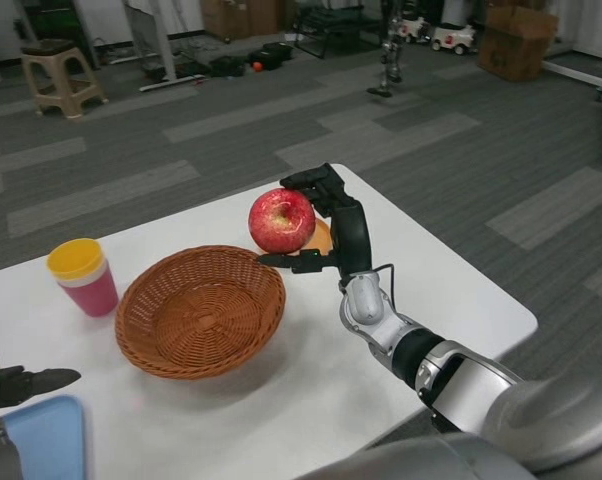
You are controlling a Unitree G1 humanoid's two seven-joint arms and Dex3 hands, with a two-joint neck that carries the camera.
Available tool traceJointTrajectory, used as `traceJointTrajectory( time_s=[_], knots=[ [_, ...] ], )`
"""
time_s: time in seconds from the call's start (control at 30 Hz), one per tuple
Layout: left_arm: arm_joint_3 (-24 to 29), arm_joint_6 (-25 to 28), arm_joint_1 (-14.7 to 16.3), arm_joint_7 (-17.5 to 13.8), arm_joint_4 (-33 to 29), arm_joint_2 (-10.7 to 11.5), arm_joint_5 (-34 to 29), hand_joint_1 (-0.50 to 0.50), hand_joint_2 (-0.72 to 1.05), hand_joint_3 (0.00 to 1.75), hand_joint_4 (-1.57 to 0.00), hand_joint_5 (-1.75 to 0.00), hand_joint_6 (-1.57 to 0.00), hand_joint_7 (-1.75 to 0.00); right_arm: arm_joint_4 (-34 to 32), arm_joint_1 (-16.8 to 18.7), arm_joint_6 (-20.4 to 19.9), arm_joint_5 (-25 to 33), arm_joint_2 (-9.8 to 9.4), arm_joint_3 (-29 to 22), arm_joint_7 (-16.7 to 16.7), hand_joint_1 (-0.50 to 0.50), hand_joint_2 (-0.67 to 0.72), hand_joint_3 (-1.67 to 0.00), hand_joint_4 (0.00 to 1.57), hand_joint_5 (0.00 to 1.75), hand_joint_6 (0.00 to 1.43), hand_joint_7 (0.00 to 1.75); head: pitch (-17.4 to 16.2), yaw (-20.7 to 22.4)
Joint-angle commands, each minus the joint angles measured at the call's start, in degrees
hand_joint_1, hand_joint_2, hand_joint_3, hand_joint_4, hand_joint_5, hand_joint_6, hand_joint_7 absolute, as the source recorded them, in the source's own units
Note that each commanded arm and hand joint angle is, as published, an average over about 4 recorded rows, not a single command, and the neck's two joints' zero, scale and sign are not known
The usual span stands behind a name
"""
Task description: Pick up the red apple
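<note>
My right hand [333,222] grips the red apple [280,220], fingers over its top and thumb below it. The apple is lifted off the white table [451,290], just past the far right rim of the wicker basket [200,309]. Behind the apple an orange plate [322,238] shows partly, hidden mostly by the apple and my hand. My left hand [21,385] waits low at the table's near left edge, its fingers pointing right, holding nothing that I can see.
A pink cup with a yellow lid [83,276] stands left of the basket. A blue tray [43,438] lies at the near left corner. Beyond the table is carpeted floor with a stool [63,75] and boxes [519,40].
</note>
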Motion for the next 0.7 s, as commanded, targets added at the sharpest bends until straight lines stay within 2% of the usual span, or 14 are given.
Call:
traceJointTrajectory(
  time_s=[0.03, 0.13, 0.23, 0.37, 0.47, 0.63, 0.7],
  knots=[
    [0.07, -0.32, 0.38, 0.02, -0.57, 0.29, 0.19, -0.22, -0.28, 0.00, 0.00, -0.92, 0.00, -0.21, 1.69, -3.64, 0.17, -1.26, -0.60, 3.40, -1.60, -0.29, -0.48, -0.40, 1.25, 1.19, 1.15, 1.61, 0.54, 3.78],
    [-0.12, -0.25, 0.38, 0.02, -0.66, 0.24, 0.30, -0.21, -0.28, 0.00, 0.00, -0.92, 0.00, -0.21, 2.00, -4.39, 0.48, -2.05, -0.91, 4.96, -1.78, -0.29, -0.46, -0.40, 1.26, 1.26, 1.17, 1.61, 1.57, 9.22],
    [-0.23, -0.23, 0.38, 0.02, -0.61, 0.11, 0.32, -0.22, -0.28, 0.00, 0.00, -0.92, 0.00, -0.21, 2.28, -4.82, 0.90, -1.98, -1.15, 6.74, -2.02, -0.29, -0.45, -0.40, 1.28, 1.26, 1.19, 1.61, 2.88, 10.76],
    [-0.19, -0.23, 0.38, 0.02, -0.61, -0.28, 0.52, -0.23, -0.28, 0.00, 0.00, -0.82, 0.00, -0.21, 3.23, -5.57, 1.05, -1.57, -1.59, 8.63, -2.35, -0.29, -0.46, -0.40, 1.28, 1.26, 1.20, 1.62, 4.29, 11.85],
    [-0.39, -0.23, 0.38, 0.02, -0.63, -0.35, 0.67, -0.23, -0.28, 0.00, 0.00, -0.82, 0.00, -0.21, 3.73, -6.01, 1.10, -1.30, -1.88, 9.67, -2.59, -0.29, -0.41, -0.40, 1.28, 1.26, 1.20, 1.64, 5.05, 11.94],
    [-0.50, -0.23, 0.38, 0.02, -0.61, -0.28, 0.71, -0.23, -0.28, 0.00, 0.00, -0.82, 0.00, -0.21, 4.02, -6.01, 1.14, -1.08, -1.88, 9.78, -2.75, -0.29, -0.43, -0.40, 1.29, 1.26, 1.20, 1.61, 5.63, 11.67],
    [-0.50, -0.23, 0.38, 0.02, -0.63, -0.28, 0.67, -0.23, -0.28, 0.00, 0.00, -0.87, 0.00, -0.21, 4.02, -6.01, 1.14, -0.80, -1.86, 9.75, -2.75, -0.29, -0.43, -0.44, 1.29, 1.26, 1.20, 1.61, 5.58, 11.69]
  ],
)
